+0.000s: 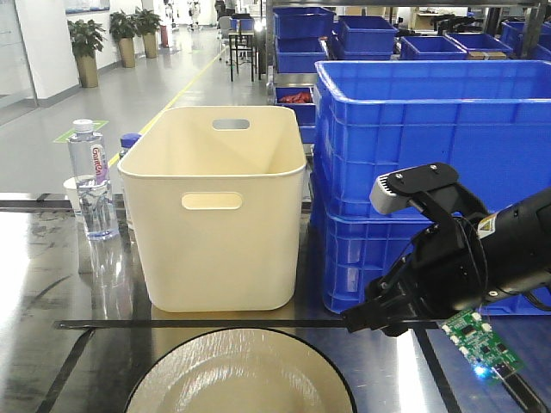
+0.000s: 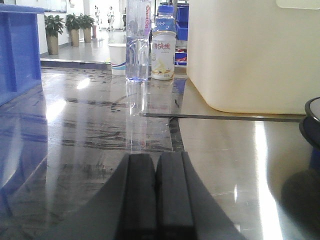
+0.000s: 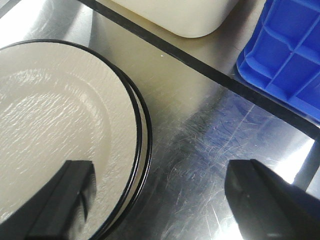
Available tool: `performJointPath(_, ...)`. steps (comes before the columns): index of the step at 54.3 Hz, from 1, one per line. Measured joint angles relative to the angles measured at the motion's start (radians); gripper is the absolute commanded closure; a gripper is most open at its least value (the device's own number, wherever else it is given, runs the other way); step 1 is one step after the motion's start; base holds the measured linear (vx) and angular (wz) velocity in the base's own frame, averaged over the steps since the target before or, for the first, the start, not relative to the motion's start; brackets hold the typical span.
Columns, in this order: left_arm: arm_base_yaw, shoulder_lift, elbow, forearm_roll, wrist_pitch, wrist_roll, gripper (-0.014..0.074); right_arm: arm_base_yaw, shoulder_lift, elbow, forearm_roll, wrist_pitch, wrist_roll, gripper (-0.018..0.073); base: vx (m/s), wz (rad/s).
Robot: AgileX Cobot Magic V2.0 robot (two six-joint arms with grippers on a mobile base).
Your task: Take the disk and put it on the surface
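The disk (image 1: 241, 374), a cream plate with a thin black rim, sits raised off the glossy surface (image 1: 52, 284) just in front of the cream bin (image 1: 215, 206), with a black strip running between the two. In the right wrist view a second black rim shows just under its edge, so it may rest on another plate, though I cannot tell for sure. The right gripper (image 3: 160, 200) hangs to the right of the bin, in front of the stacked blue crates (image 1: 430, 172), its jaws spread wide, one finger (image 3: 65, 200) over the disk's right edge and the other over bare tabletop; it holds nothing. The left gripper (image 2: 156, 195) sits low over the surface left of the bin, its fingers pressed together with nothing between them. A water bottle (image 1: 93, 181) stands on the bin's left side, a small white drink bottle (image 2: 163, 52) beside it.
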Motion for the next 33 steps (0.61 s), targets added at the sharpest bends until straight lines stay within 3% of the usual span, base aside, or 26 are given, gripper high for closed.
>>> performJointPath(8,0.000,0.000,0.000,0.000,-0.001,0.000,0.0605,0.000,-0.004,0.000,-0.017,0.000,0.005,0.0019,0.00,0.00)
performJointPath(22,0.000,0.000,0.000,0.001,-0.002,0.000,0.0605,0.000,-0.164,0.041,-0.105,0.005,0.134,0.0316,0.00,0.00)
performJointPath(33,0.000,0.000,0.000,0.001,-0.003,0.000,0.0605,-0.049,-0.467,0.387,-0.146,-0.207,0.270,0.0574,0.00,0.00)
